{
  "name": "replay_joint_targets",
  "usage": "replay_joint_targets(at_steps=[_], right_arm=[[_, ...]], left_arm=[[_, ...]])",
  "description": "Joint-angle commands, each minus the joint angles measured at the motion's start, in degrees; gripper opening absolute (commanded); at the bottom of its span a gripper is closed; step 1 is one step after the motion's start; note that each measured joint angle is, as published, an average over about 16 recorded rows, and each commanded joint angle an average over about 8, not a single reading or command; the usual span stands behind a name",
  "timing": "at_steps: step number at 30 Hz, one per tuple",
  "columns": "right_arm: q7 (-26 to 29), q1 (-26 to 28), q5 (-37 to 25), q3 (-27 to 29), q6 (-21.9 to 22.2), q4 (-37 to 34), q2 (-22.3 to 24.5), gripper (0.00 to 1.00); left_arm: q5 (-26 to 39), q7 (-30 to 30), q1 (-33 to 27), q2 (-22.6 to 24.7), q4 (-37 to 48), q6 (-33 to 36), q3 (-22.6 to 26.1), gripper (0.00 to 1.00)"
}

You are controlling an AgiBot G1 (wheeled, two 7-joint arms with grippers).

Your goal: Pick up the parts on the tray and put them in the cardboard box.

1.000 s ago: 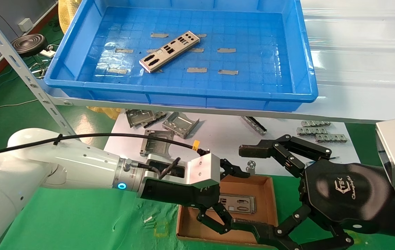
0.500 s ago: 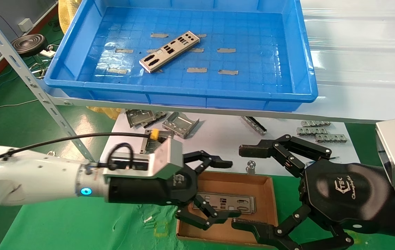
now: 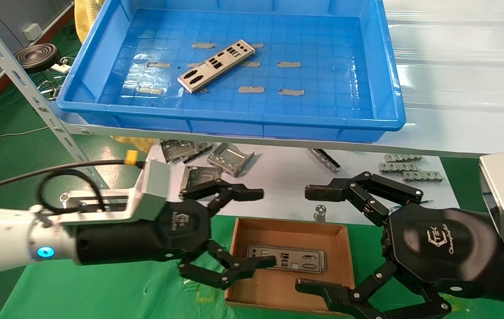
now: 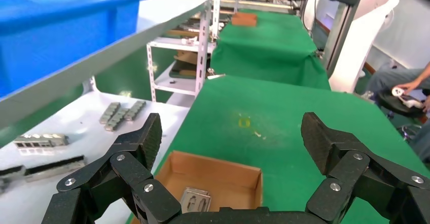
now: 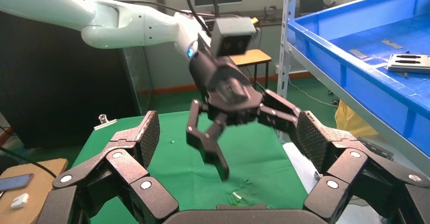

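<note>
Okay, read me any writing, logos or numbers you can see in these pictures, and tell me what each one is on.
"TEK": logo on the back of the right gripper, parked open beside the cardboard box.
Script line under that logo: too small to read.
Logo on the back of the left gripper, open at the box: blurred, unreadable.
The parts, blue tray and box show no writing.

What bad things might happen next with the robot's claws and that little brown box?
The open left gripper hangs at the cardboard box's near-left edge, one finger over the plate inside; a careless swing might nudge either. The open right gripper sits close beside the box, so the arms might bump. One plate waits tilted in the blue tray, perhaps awkward to grab flat.
</note>
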Motion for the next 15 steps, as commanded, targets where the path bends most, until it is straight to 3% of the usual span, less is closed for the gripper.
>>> replay_joint_targets(at_steps=[1,15], right_arm=[[0.00,0.00,0.00,0.00,0.00,0.00,0.00,1.00],[0.00,0.00,0.00,0.00,0.00,0.00,0.00,1.00]], left_arm=[[-0.17,-1.12,0.93,-1.35,-1.73,0.20,-1.54,1.00],[-1.40,-9.04,7.52,-10.90,-13.98,1.64,-12.42,1.00]])
